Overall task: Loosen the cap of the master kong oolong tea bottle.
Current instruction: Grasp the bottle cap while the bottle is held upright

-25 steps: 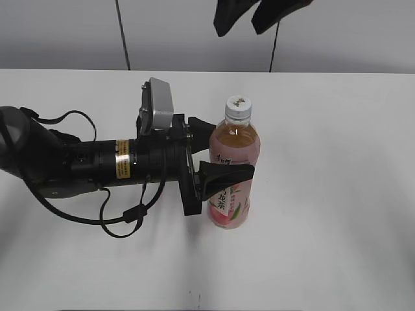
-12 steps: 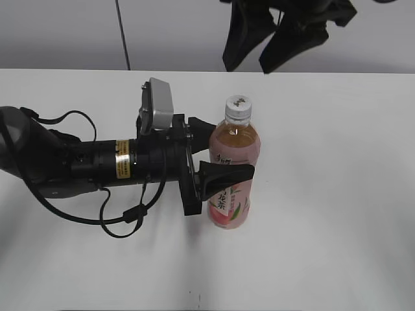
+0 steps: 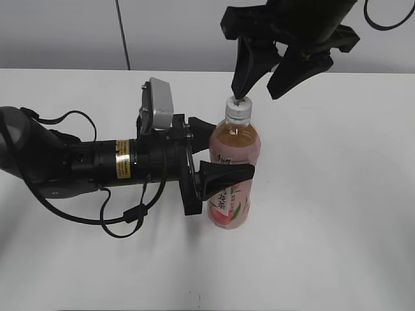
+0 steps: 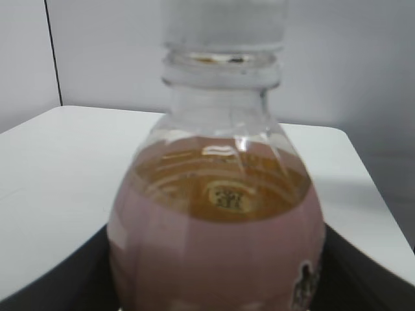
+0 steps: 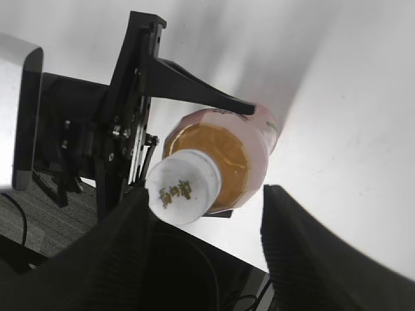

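The oolong tea bottle (image 3: pixel 233 172) stands upright on the white table, amber tea above a pink peach label. Its white cap (image 3: pixel 238 108) sits on the neck. My left gripper (image 3: pixel 217 152) is shut on the bottle's body from the left; the left wrist view shows the bottle (image 4: pixel 217 240) filling the space between the black jaws. My right gripper (image 3: pixel 259 81) is open just above the cap, one finger close to the cap's left side. In the right wrist view the cap (image 5: pixel 183 186) lies near the left finger of the right gripper (image 5: pixel 204 223), with the bottle (image 5: pixel 227 149) below.
The white table (image 3: pixel 337 194) extends to the right and front of the bottle. The left arm and its cables (image 3: pixel 84 168) lie across the table's left half. A grey wall panel (image 3: pixel 65 32) stands behind the far edge.
The right gripper has come down from the top edge of the view to just above the cap. The left gripper and bottle have not moved.
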You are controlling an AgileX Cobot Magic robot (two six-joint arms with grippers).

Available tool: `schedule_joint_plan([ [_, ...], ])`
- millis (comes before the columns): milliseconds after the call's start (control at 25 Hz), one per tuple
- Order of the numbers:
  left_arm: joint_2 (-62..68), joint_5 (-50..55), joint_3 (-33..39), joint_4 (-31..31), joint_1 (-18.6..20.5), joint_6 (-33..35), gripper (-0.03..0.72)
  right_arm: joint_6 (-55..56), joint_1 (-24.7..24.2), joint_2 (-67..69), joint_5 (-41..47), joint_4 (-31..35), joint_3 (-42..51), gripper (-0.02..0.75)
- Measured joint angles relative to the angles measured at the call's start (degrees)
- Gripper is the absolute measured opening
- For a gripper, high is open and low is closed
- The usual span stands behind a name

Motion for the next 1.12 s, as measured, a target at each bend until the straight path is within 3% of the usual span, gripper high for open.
schedule_joint_plan([
  [400,0.0,0.0,0.0,-0.4,0.0,-0.1,0.464,-1.6,0.0,0.0,0.0,-3.0,-0.1,0.417],
  [840,0.0,0.0,0.0,-0.5,0.0,-0.1,0.464,-4.0,0.1,2.9,0.0,1.4,-4.1,0.417],
  [1120,0.0,0.0,0.0,-0.5,0.0,-0.1,0.464,-4.4,2.9,4.0,0.0,0.1,-4.1,0.417],
])
